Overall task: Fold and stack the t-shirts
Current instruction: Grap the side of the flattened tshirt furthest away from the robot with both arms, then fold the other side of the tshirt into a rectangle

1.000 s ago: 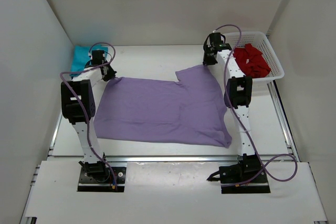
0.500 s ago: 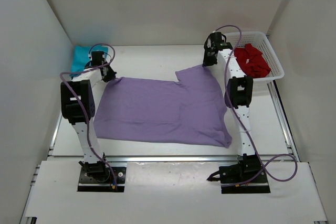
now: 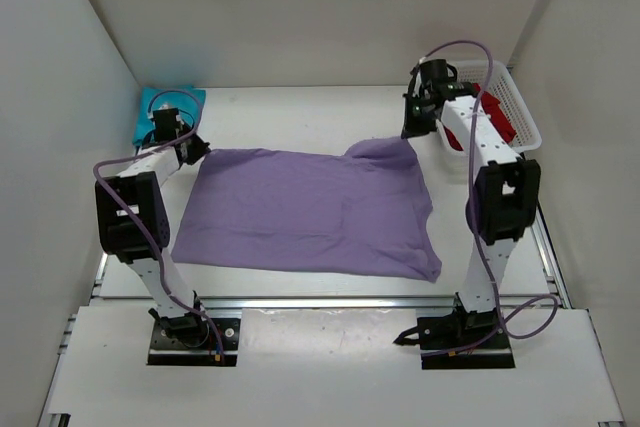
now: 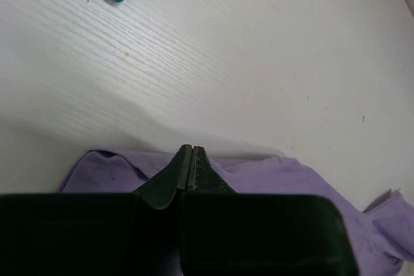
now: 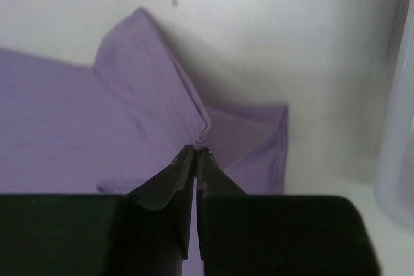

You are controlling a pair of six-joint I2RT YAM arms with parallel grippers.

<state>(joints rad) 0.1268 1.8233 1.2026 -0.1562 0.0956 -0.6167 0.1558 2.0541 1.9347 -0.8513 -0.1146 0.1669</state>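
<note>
The teal shirt [image 3: 148, 107] lies beyond the far-left corner of the lavender shirt [image 3: 310, 212] and is partly covered by the left arm. The left gripper [image 4: 192, 150] is pressed together on the cloth edge at that corner. The lavender shirt lies spread flat between the two arms, long axis running left to right; its neck end cannot be identified. At its far-right corner the right gripper [image 5: 196, 150] is clamped on a puckered fold, and the cloth stands raised there. Right of that corner, the red shirt [image 3: 503, 122] sits in the white basket [image 3: 527, 132], mostly hidden by the right arm.

No legible text, label, brand, number or sign on any surface
</note>
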